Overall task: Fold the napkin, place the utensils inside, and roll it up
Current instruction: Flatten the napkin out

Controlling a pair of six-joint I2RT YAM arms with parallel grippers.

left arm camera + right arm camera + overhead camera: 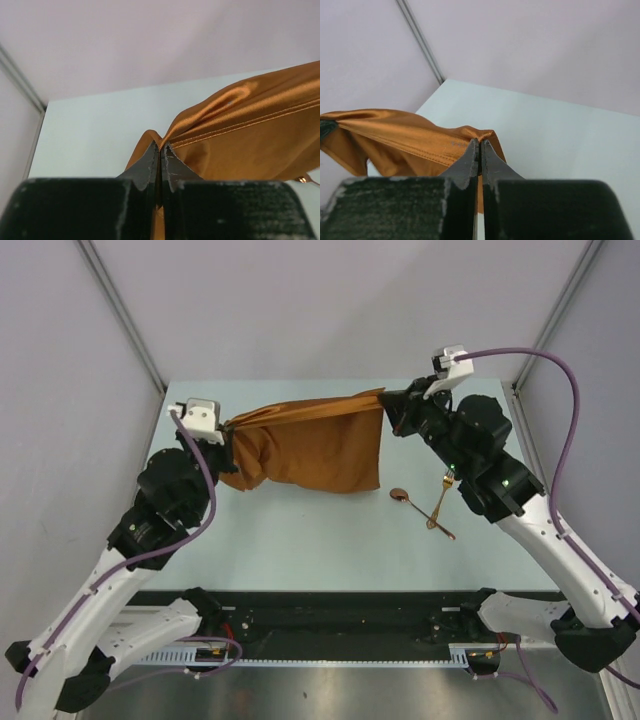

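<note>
One shiny rust-orange napkin [315,445] hangs between left fingers [149,165] and right fingers [470,160], each pinching a corner; two utensils [440,502] lie on the counter [300,540].

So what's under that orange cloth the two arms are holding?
Only the pale table shows around the napkin; the spot it covers is hidden. The two utensils lie in the open to its right, not beneath it.

Utensils [437,510] on the table [300,540], right of and before the napkin [320,445]
</note>
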